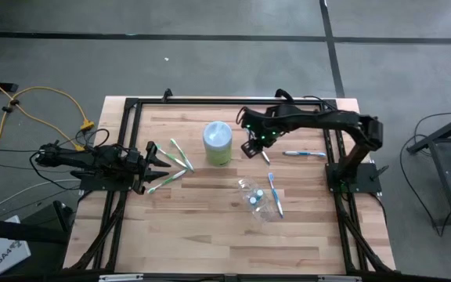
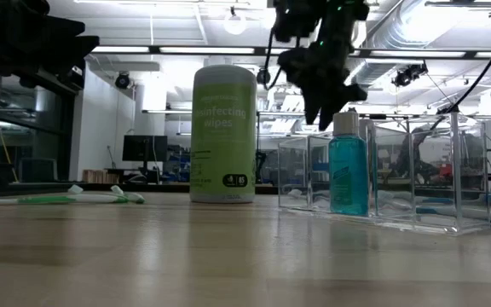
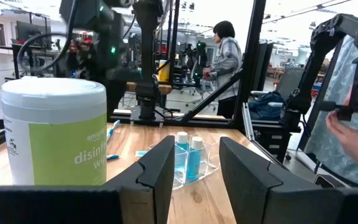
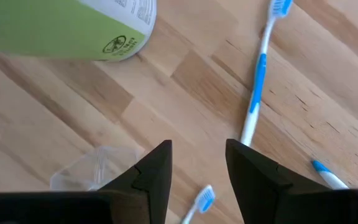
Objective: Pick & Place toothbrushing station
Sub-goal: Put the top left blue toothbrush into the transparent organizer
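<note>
We look straight down on a wooden desk [image 1: 210,227] framed by dark rails. Near its middle, toward the far edge, stands a green-and-white canister of disinfecting wipes [image 1: 218,143], upright. The clear plastic container [image 1: 257,197] sits a little nearer the front edge and right of the canister, apart from it; two pale-capped tubes [image 3: 188,154] stand upright inside it (the low view shows one as a teal bottle with a pale cap).

Toward the left edge lie the green-white toothbrushes [image 1: 180,154], loosely crossed, with another green-white brush [image 1: 163,181] just beside them toward the front. One blue-white toothbrush [image 1: 276,193] lies just beside the container's right side, a second [image 1: 304,154] lies toward the right edge, and a third [image 4: 258,74] lies on bare wood below the right arm.

The right gripper [image 1: 250,146] hangs above the desk just right of the canister, touching nothing; its fingers [image 4: 154,168] stand parted with only wood and the head of a toothbrush lying on it showing between them. The left gripper [image 1: 160,161] is held up in the air at the left edge, beside the green-white brushes; its fingers [image 3: 160,165] are likewise parted and hold nothing. A person [image 3: 224,62] stands in the room beyond the desk.
</note>
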Tool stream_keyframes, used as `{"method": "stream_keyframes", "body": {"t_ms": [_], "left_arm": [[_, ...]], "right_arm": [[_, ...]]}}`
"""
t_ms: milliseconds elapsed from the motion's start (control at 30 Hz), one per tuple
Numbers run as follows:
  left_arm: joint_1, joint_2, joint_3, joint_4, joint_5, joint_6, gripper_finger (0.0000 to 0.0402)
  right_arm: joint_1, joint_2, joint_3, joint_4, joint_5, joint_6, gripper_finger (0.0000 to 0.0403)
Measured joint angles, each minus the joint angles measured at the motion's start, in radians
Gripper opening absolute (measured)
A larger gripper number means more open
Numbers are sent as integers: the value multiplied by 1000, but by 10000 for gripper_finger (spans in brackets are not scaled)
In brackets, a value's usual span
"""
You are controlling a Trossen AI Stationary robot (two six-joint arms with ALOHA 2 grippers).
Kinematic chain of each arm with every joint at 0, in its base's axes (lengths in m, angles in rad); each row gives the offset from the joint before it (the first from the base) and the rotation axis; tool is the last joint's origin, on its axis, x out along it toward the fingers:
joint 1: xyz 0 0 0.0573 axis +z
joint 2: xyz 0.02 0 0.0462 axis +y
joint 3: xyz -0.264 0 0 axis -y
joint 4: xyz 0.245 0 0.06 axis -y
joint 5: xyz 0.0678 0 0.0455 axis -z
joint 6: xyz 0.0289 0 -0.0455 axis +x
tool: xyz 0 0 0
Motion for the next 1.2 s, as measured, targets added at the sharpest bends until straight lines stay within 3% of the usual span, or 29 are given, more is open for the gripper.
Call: {"method": "stream_keyframes", "body": {"t_ms": [367, 867, 1200], "left_arm": [[0, 0, 0, 1, 0, 0, 124], [0, 0, 0, 0, 0, 0, 124], [0, 0, 0, -1, 0, 0, 124]], "right_arm": [[-79, 120, 0, 14, -22, -18, 142], [-137, 127, -4, 32, -42, -129, 142], [-149, 128, -174, 177, -139, -128, 142]]}}
